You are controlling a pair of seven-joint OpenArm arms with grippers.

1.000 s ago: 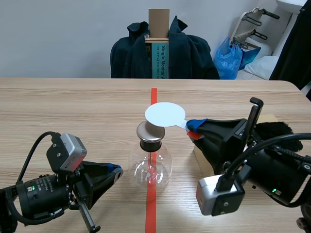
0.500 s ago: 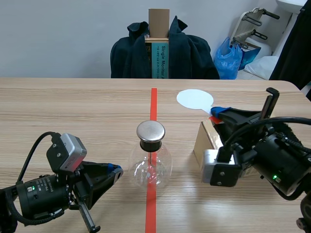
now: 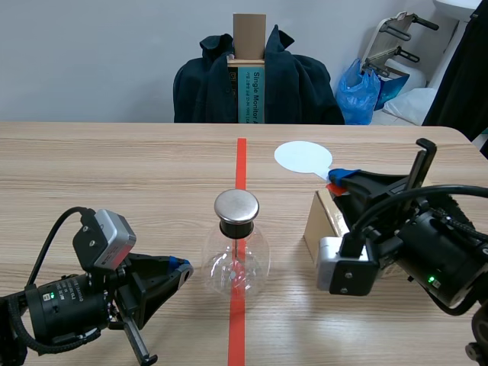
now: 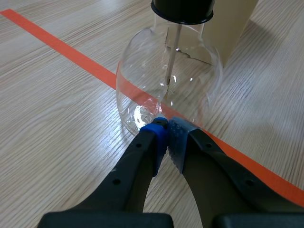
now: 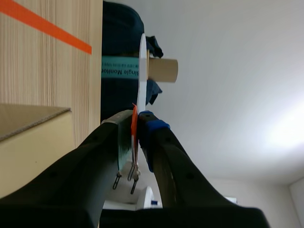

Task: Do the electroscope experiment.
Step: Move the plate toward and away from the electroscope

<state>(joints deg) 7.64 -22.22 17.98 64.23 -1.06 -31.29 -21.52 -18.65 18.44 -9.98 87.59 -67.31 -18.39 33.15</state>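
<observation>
Two closed grippers are seen over the wood-grain table (image 3: 114, 168). The electroscope flask (image 3: 236, 263), a round vessel of clear glass, is stood upright on the orange-red tape line (image 3: 241, 152) between the two arms. It is plugged by a black stopper (image 3: 235, 228) and topped by a round metal cap (image 3: 236, 206), and a thin rod (image 4: 172, 52) is seen hanging inside the glass. The left gripper (image 3: 179, 267) is held low beside the flask with its blue-padded fingers pressed together on nothing. Its tips are brought right up to the glass near the base, though whether the glass is touched cannot be told. The right gripper (image 3: 339, 179) is clamped on the red handle (image 5: 134, 124) of a flat white disc (image 3: 303, 156), which is held above the table on the flask's right, apart from the cap. In the right wrist view the disc is seen edge-on ahead of the fingers. A tan box (image 3: 324, 221) is set on the table near the flask and is partly hidden by the right arm. Beyond the table's far edge a chair is draped with a dark jacket (image 3: 206, 91). A cardboard box (image 3: 249, 34) is propped upright against it, and on its teal label (image 3: 254, 95) the words "Single Monitor" can be read, the rest being covered. A blue plastic bag (image 3: 358, 91) and a metal frame (image 3: 400, 42) are seen at the far right.
</observation>
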